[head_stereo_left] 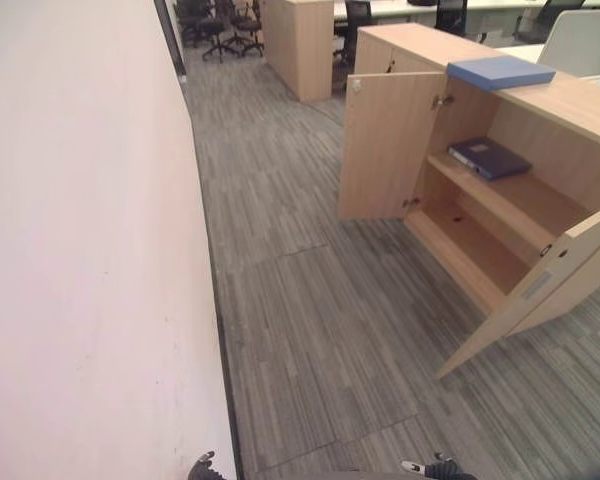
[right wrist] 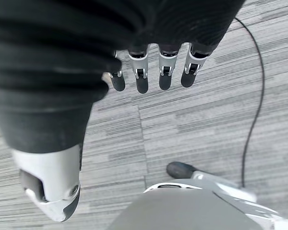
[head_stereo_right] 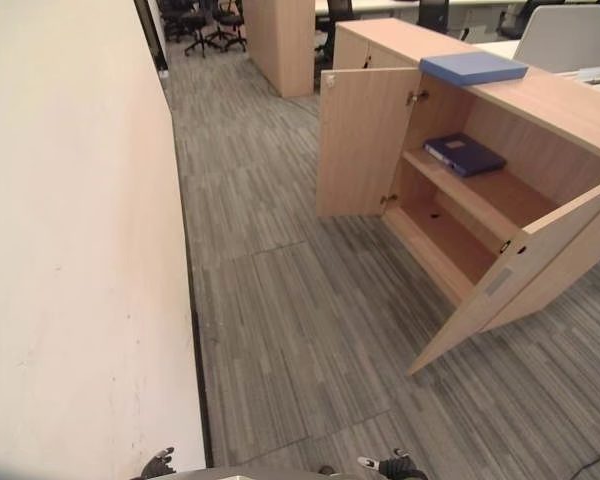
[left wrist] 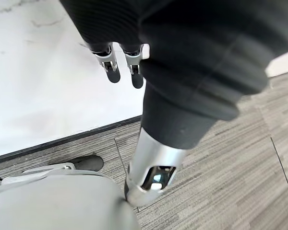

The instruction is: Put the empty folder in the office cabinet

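My left hand (left wrist: 122, 67) and right hand (right wrist: 153, 72) hanging relaxed, empty, cabinet (head_stereo_left: 480, 200) open at two o'clock, dark folder (head_stereo_left: 489, 157) on its shelf, blue folder (head_stereo_left: 500, 71) on top.

Matt wood-grain cabinet (head_stereo_left: 388, 150), smooth blue folder (head_stereo_left: 499, 71), striped grey carpet (head_stereo_left: 310, 330)

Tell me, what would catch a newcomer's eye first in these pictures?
Probably the wooden cabinet on the right, both doors swung wide open. A light blue folder lies flat on its top, and a dark blue folder lies on the upper shelf inside. Both robot hands hang low over the grey floor, the left hand and the right hand, fingers straight and holding nothing.
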`<state>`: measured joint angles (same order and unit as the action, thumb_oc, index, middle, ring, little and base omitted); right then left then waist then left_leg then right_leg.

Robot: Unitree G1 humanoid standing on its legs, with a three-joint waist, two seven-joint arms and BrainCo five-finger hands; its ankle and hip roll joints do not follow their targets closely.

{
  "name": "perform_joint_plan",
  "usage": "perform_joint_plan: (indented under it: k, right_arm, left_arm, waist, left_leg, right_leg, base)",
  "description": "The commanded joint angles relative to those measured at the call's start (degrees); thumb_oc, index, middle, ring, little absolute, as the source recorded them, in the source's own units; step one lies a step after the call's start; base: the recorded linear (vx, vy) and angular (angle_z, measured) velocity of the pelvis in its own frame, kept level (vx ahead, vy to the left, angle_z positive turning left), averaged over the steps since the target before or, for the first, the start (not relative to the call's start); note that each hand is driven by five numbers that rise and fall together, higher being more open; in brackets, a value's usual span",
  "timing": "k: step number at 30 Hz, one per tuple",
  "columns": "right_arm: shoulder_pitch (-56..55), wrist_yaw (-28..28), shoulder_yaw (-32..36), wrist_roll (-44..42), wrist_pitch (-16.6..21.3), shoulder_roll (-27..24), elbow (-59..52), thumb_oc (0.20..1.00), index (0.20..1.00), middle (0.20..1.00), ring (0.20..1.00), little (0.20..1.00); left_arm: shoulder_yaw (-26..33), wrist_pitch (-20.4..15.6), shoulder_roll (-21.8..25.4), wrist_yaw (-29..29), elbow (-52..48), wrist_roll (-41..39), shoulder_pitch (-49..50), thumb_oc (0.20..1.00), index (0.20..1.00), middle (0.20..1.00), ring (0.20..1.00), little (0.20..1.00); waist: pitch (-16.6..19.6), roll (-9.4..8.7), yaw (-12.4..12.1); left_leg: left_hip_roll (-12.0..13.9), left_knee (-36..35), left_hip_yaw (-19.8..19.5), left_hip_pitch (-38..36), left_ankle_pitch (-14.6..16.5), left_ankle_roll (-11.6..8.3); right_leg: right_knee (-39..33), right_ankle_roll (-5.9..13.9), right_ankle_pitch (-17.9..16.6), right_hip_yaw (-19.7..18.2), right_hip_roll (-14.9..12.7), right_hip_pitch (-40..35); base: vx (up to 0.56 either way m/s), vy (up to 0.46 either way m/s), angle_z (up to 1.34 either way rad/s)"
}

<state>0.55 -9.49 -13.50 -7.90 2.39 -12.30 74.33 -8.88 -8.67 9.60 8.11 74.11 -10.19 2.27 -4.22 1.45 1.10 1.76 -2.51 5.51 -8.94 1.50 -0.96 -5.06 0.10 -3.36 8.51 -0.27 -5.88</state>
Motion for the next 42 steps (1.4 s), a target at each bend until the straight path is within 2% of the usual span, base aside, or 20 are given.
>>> perform_joint_plan:
  k: [1,8,20,30,42]
  right_arm:
    - [3.14,-0.49,-1.12,-1.53,1.34,1.16,3.57,1.000,1.000,1.000,1.000,1.000]
    - [2.90,-0.31,-1.05,-1.55,1.32,1.26,4.14,1.000,1.000,1.000,1.000,1.000]
    - [2.56,1.96,-1.32,-0.66,0.58,0.50,4.57,1.000,1.000,1.000,1.000,1.000]
    - [3.45,3.85,-1.84,1.13,-0.76,0.05,7.27,1.000,1.000,1.000,1.000,1.000]
    - [4.07,4.07,-2.88,0.76,-0.49,0.34,5.94,1.000,1.000,1.000,1.000,1.000]
  left_arm:
    - [-0.30,-0.98,-2.39,0.37,2.94,-2.95,-0.76,1.000,1.000,1.000,1.000,1.000]
    - [-0.27,-0.91,-2.62,-0.47,3.75,-3.45,-0.55,1.000,1.000,1.000,1.000,1.000]
    - [-3.87,0.31,-2.20,-3.63,4.90,2.91,-0.75,1.000,1.000,1.000,1.000,1.000]
    - [-5.26,0.41,-1.52,-3.87,3.99,5.27,-1.32,1.000,1.000,1.000,1.000,1.000]
    - [-6.12,0.29,-1.33,-3.77,3.32,6.04,-1.55,1.000,1.000,1.000,1.000,1.000]
  waist:
    - [1.68,-0.82,0.05]
    - [1.79,-1.02,-0.11]
    - [1.99,-0.74,0.51]
    - [1.81,-1.06,0.00]
    - [1.15,-1.21,-0.31]
  left_leg:
    - [-0.91,-2.49,3.05,3.87,-1.35,-1.10]
    - [-1.11,-2.49,2.70,3.65,-1.08,-1.05]
    - [-1.09,-2.49,2.73,3.49,-0.71,-1.06]
    - [-1.18,-2.49,2.15,3.88,-0.66,-0.99]
    - [-1.35,-2.49,1.61,4.62,-0.76,-1.01]
  right_leg:
    - [0.06,4.65,4.00,2.01,-1.46,-0.31]
    - [0.06,4.73,4.08,2.04,-1.54,-0.44]
    - [0.06,4.74,4.13,1.68,-1.41,-0.47]
    - [0.06,4.80,4.05,1.89,-1.43,-0.22]
    - [0.06,4.88,3.90,2.47,-1.63,0.52]
  base:
    - [0.00,0.000,0.00]
    - [0.00,0.000,0.00]
    - [0.00,0.000,0.00]
    - [0.00,0.000,0.00]
    - [0.00,0.000,0.00]
